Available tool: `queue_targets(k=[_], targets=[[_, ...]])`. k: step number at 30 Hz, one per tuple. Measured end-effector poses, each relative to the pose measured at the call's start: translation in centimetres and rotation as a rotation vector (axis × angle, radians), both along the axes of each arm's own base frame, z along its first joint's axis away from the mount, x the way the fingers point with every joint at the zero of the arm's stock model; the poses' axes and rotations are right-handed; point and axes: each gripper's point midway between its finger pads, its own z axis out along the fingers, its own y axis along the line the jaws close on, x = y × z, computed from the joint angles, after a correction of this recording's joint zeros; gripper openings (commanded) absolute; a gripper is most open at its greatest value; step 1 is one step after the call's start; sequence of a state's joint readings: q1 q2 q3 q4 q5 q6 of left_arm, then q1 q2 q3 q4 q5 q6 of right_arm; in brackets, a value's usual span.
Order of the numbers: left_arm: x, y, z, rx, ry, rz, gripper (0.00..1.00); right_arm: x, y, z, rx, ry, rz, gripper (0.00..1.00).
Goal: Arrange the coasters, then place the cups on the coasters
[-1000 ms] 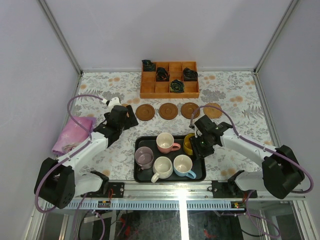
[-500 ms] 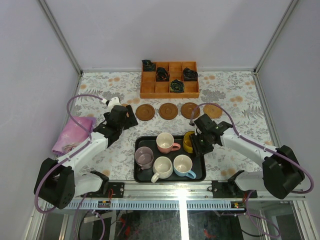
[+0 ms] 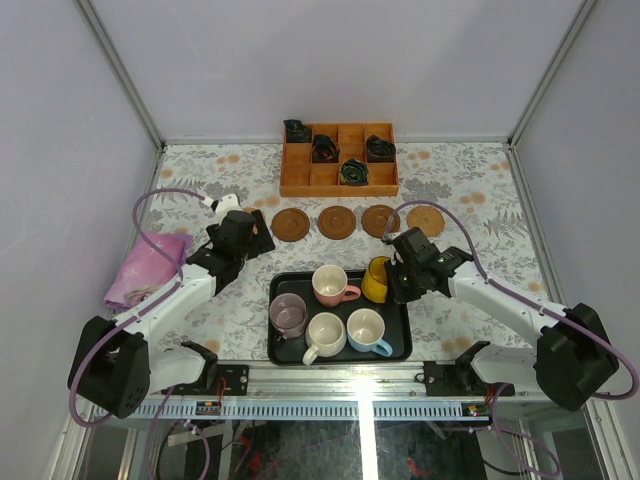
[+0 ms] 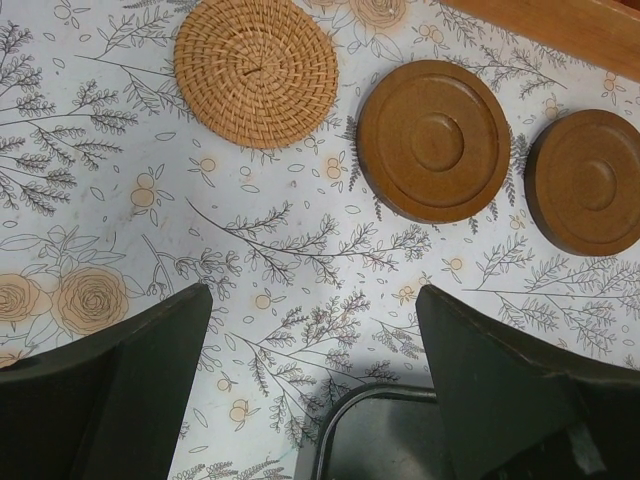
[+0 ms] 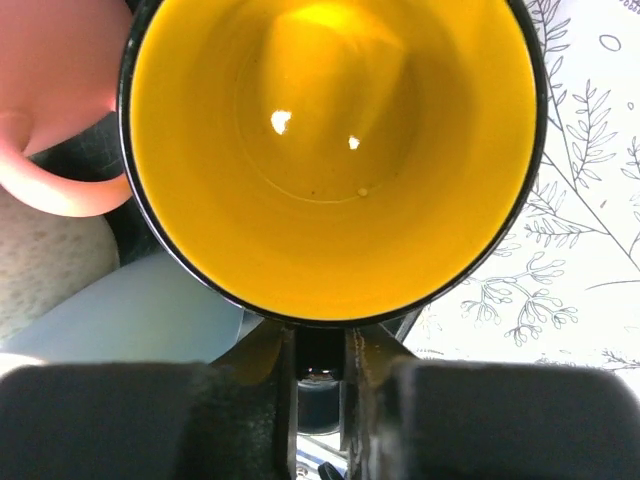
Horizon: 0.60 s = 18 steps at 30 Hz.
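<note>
Three dark brown coasters (image 3: 291, 224) (image 3: 337, 221) (image 3: 380, 220) and a tan woven coaster (image 3: 426, 219) lie in a row behind the black tray (image 3: 400, 355). Another woven coaster (image 4: 257, 70) shows in the left wrist view, beside two brown ones (image 4: 435, 140). The pink cup (image 3: 330, 285), mauve cup (image 3: 289, 314), white cup (image 3: 326, 333) and light blue cup (image 3: 366, 328) stand in the tray. My right gripper (image 3: 393, 280) (image 5: 320, 370) is shut on the handle of the yellow cup (image 3: 377, 280) (image 5: 335, 150), which tilts over the tray's right end. My left gripper (image 3: 250, 238) (image 4: 312, 300) hangs open above the table, just outside the tray's far left corner, holding nothing.
An orange wooden compartment box (image 3: 339, 160) with dark bundles stands at the back, behind the coaster row. A pink cloth (image 3: 150, 268) lies at the left edge. Frame posts and grey walls close in the flowered table on three sides.
My right gripper has closed on the yellow cup's handle and raised it, tilted, a little to the right. The left arm has not moved.
</note>
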State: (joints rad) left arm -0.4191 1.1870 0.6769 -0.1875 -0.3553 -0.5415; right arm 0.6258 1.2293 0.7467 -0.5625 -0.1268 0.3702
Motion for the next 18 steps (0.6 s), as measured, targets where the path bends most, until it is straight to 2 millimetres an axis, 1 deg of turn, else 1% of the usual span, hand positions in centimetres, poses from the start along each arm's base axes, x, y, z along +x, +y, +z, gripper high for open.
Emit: queue_targets(k=[9,13,15,18], targets=[[0.0,0.1,0.1,0.003,-0.006,0.006,0.84,0.3,0.0,-0.1,-0.009,-0.012,0.005,0.0],[0.1,0.1,0.1,0.003,-0.006,0.007,0.84,0.4,-0.9,0.1,-0.059,-0.02,0.002,0.0],[0.1,0.1,0.1,0.003,-0.006,0.007,0.84,0.6,-1.4,0.7,-0.079,-0.038,-0.006,0.0],[0.1,0.1,0.2,0.002,-0.009,0.007,0.84,1.6,-2.0,2.6,-0.099,-0.108,-0.024,0.0]])
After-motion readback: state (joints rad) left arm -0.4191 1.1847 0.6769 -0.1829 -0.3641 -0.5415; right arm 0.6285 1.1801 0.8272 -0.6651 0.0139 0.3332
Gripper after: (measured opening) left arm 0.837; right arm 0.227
